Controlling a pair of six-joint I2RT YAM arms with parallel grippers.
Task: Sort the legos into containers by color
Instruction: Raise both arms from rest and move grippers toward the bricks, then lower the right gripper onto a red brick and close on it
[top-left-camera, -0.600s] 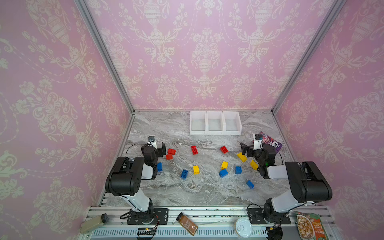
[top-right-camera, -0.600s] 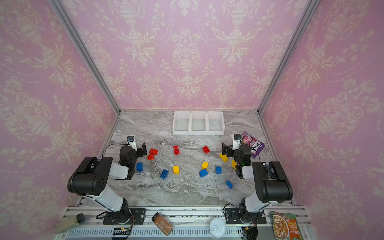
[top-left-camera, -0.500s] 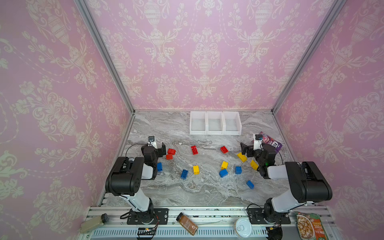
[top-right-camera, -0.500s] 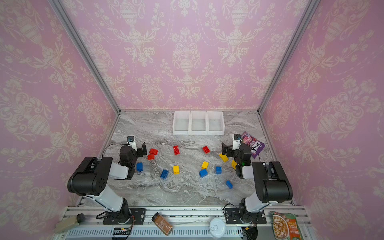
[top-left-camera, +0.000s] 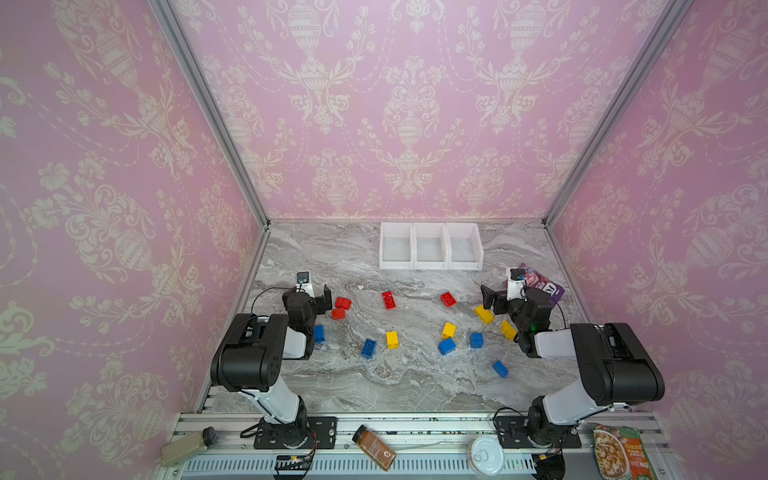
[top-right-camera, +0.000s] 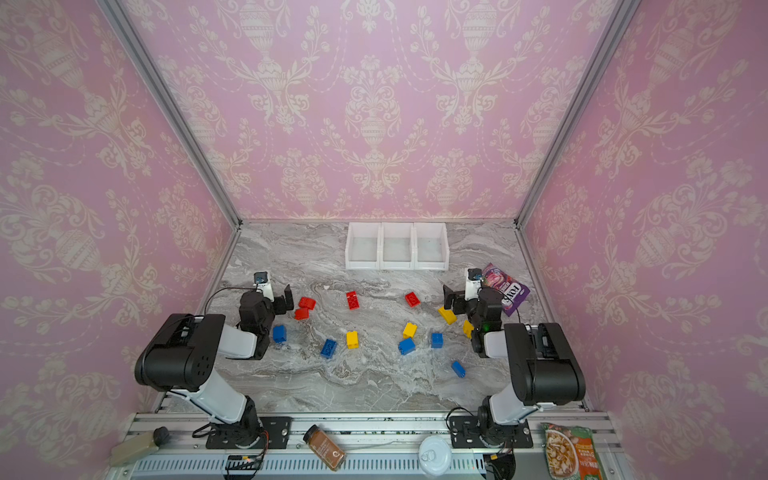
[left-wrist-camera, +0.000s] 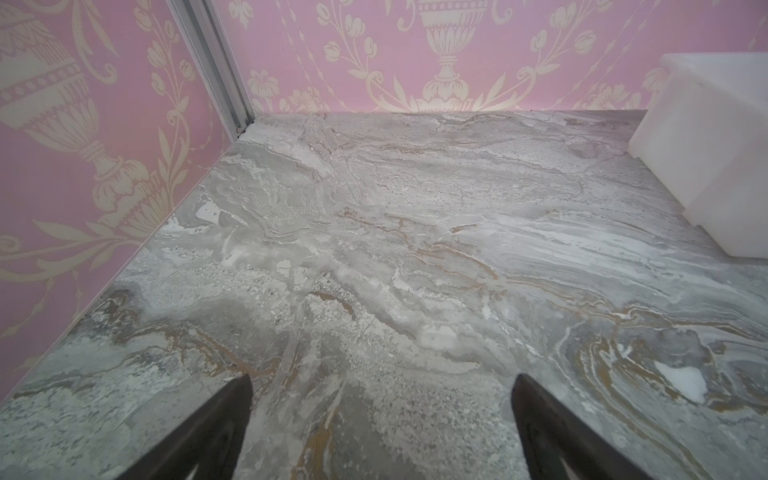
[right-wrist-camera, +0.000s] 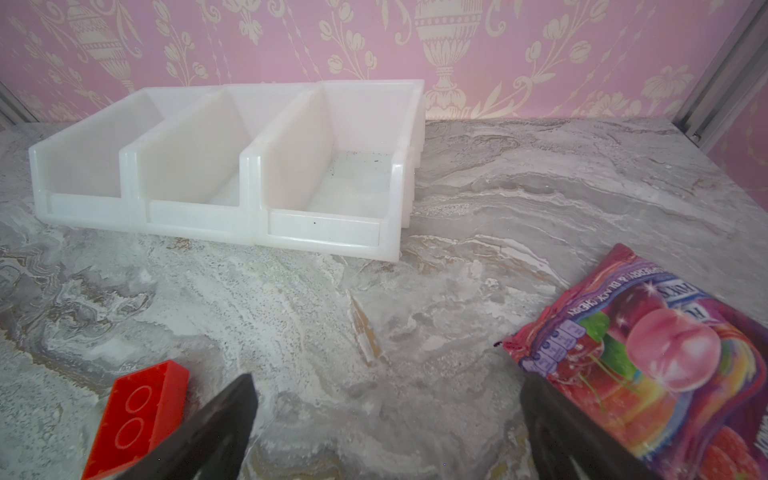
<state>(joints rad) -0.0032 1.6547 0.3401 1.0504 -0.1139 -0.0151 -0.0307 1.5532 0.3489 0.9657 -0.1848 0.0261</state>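
Marble table (top-left-camera: 353, 386) scattered with legos (top-left-camera: 389, 300), bins (top-left-camera: 431, 266) empty: sorting looks unstarted. Both left fingers (left-wrist-camera: 208, 428) and right fingers (right-wrist-camera: 216, 424) gape empty; next, grasp one.

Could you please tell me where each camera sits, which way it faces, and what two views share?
Top views: high over the front rail, looking down and back at the table, legos and containers; left arm and right arm show.
Left wrist: low on its arm, facing the back-left corner; open left gripper shows.
Right wrist: low, facing the containers; open right gripper shows.
Shared: both wrist views catch the containers.
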